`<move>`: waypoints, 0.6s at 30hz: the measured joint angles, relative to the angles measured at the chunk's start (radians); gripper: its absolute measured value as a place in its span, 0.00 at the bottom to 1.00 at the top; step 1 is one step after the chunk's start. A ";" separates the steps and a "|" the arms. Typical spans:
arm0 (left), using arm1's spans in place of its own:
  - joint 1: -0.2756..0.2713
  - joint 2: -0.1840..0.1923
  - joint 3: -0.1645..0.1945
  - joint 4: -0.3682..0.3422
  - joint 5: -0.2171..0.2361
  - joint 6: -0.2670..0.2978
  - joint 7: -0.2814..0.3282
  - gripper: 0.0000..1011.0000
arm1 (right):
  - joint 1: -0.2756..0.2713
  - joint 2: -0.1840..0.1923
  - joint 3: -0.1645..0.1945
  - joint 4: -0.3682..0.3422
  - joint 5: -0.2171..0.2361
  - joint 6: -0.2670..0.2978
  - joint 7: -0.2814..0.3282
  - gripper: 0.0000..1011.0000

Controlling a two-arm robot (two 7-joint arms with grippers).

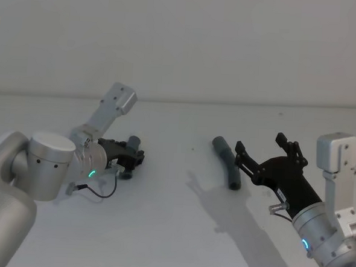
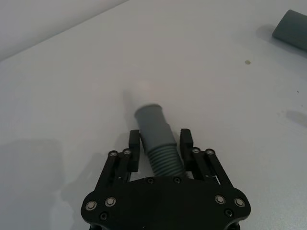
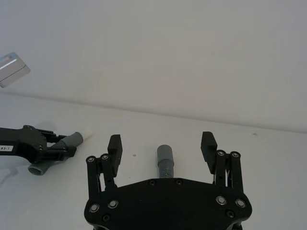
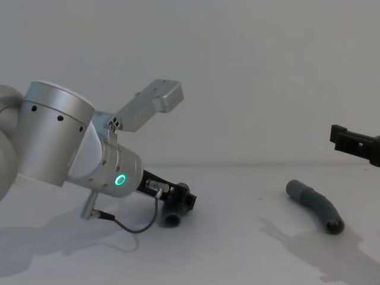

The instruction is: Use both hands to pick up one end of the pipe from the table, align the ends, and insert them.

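Note:
Two dark grey pipe pieces are in view. My left gripper (image 1: 135, 156) is closing on the first pipe piece (image 2: 156, 136), fingers (image 2: 135, 149) on either side of it, low over the white table (image 1: 172, 230). That piece's smooth grey end (image 3: 87, 135) points away from the gripper, and its open end (image 4: 172, 220) rests on the surface. The second pipe piece (image 1: 227, 164) lies bent on the table at centre right. My right gripper (image 1: 260, 146) stands open just right of it, above the table, and the piece (image 3: 165, 162) shows between its spread fingers (image 3: 115, 146).
A plain pale wall rises behind the table's far edge (image 1: 228, 104). A thin cable (image 4: 133, 228) loops under the left wrist. Bare white surface lies between the two pipe pieces.

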 joint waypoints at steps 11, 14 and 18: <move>0.001 0.000 0.000 0.001 0.002 -0.001 0.002 0.34 | 0.000 0.000 0.000 0.000 0.000 0.000 0.000 0.99; 0.001 0.000 0.000 0.001 0.002 -0.002 0.002 0.34 | 0.000 0.000 0.000 0.000 0.000 0.000 0.000 0.99; 0.001 0.000 0.000 0.001 0.003 -0.002 0.002 0.34 | 0.000 0.000 0.000 0.000 0.000 0.000 0.000 0.99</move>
